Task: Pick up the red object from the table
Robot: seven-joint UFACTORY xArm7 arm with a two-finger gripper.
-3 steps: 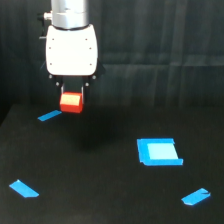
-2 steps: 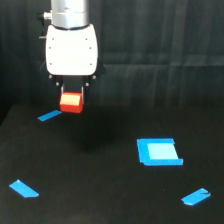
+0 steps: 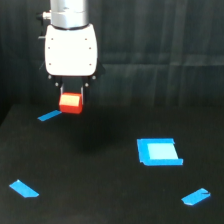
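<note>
In the exterior view, the only one we have, the red object (image 3: 70, 103) hangs in the air beneath the white body of the arm, clear of the tabletop (image 3: 100, 200). The end effector (image 3: 71, 96) is pinching it: we see dark fingers coming down on either side of the block's top, with the block filling the space between them, so the jaws are pressed onto it rather than spread. Most of the block sticks out below the fingers, which tells us the hold is on its upper part only.

We judge the block to be small, light and stiff. It keeps crisp edges under the grip and shows no sag or squash. Its faces look smooth and matte, red below and along the sides and a paler orange on the upper front face, so it could slip if the grip were slack, but nothing suggests it is fragile. The best hold, as we read it, is across two flat opposite faces, and that is how the fingers seem to sit, though the contact itself is too small to make out.

Below and to the left of the block a blue tape strip (image 3: 49, 116) lies on the tabletop, apart from it. A blue square patch (image 3: 159, 151) sits well to the right and nearer, with two more blue strips at the near left (image 3: 23, 188) and near right (image 3: 195, 197). We judge the pick as essentially made.
</note>
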